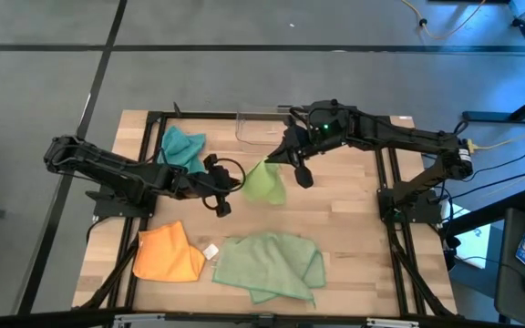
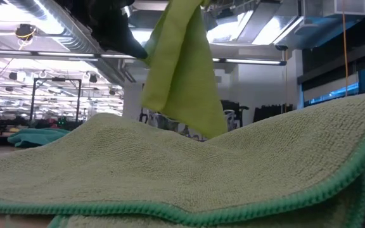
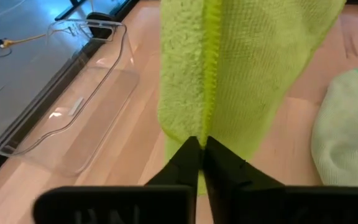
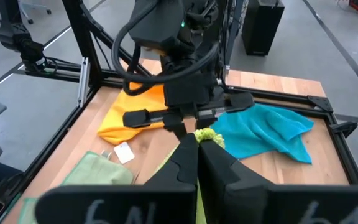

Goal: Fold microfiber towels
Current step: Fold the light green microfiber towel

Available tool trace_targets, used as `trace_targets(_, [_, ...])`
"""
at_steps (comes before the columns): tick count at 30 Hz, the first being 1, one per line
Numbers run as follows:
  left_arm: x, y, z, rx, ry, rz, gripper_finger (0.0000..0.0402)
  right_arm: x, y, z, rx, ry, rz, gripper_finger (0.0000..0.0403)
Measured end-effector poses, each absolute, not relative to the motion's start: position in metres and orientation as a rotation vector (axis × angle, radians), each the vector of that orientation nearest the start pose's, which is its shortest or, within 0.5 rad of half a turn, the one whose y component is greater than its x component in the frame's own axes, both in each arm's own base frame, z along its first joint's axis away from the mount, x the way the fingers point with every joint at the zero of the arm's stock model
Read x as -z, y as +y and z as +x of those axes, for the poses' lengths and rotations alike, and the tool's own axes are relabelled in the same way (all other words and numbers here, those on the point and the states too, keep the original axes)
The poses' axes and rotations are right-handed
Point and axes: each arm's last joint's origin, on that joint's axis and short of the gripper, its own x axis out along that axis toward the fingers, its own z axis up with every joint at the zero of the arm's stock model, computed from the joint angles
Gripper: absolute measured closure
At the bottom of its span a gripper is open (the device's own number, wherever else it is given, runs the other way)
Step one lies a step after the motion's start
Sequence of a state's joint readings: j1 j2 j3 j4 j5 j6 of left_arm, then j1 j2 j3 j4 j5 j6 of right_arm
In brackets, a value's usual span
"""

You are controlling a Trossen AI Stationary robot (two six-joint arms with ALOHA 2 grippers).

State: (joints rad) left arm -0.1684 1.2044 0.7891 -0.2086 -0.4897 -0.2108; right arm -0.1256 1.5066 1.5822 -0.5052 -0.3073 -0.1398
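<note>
The table (image 1: 354,219) was pale wood planks, smooth with a faint sheen, framed in matt black metal. The lime green towel (image 3: 229,74) looked like nubby, looped cloth with a stitched edge, totally matt. The sage green towel (image 2: 170,171) was the same fuzzy weave, with a darker green sewn hem. The orange towel (image 1: 167,255) and teal towel (image 4: 266,134) were soft, crumpled cloth too. The bin (image 3: 73,118) was clear glossy plastic, catching glare. Both arms looked like matt black plastic.
</note>
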Motion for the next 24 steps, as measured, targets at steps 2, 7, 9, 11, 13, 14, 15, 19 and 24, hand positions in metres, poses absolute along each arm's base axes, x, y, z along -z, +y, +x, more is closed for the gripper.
trace_targets(2, [-0.252, -0.028, 0.248, -0.38, 0.553, -0.001, 0.0397, -0.404, -0.032, 0.327, -0.208, 0.427, -0.038, 0.0401])
trace_targets(7, [-0.257, -0.026, 0.244, -0.435, 0.53, 0.018, 0.0401, -0.397, -0.032, 0.321, -0.207, 0.528, 0.011, 0.0401])
trace_targets(9, [-0.269, -0.025, 0.243, -0.445, 0.502, 0.035, 0.0401, -0.394, -0.031, 0.317, -0.207, 0.569, 0.024, 0.0401])
trace_targets(11, [-0.284, -0.024, 0.239, -0.453, 0.485, 0.061, 0.0401, -0.394, -0.031, 0.313, -0.202, 0.595, 0.047, 0.0401])
trace_targets(13, [-0.302, -0.023, 0.236, -0.456, 0.48, 0.086, 0.0401, -0.397, -0.03, 0.305, -0.199, 0.617, 0.058, 0.0401])
trace_targets(14, [-0.312, -0.022, 0.233, -0.462, 0.481, 0.097, 0.0401, -0.398, -0.029, 0.301, -0.196, 0.625, 0.059, 0.0401])
trace_targets(15, [-0.322, -0.021, 0.23, -0.469, 0.485, 0.109, 0.0401, -0.4, -0.029, 0.296, -0.187, 0.63, 0.058, 0.0401])
trace_targets(19, [-0.359, -0.014, 0.22, -0.503, 0.511, 0.128, 0.0401, -0.408, -0.029, 0.277, -0.112, 0.662, 0.034, 0.0401])
trace_targets(24, [-0.375, -0.003, 0.217, -0.52, 0.523, 0.115, 0.0401, -0.421, -0.031, 0.256, 0.045, 0.643, -0.029, 0.0401])
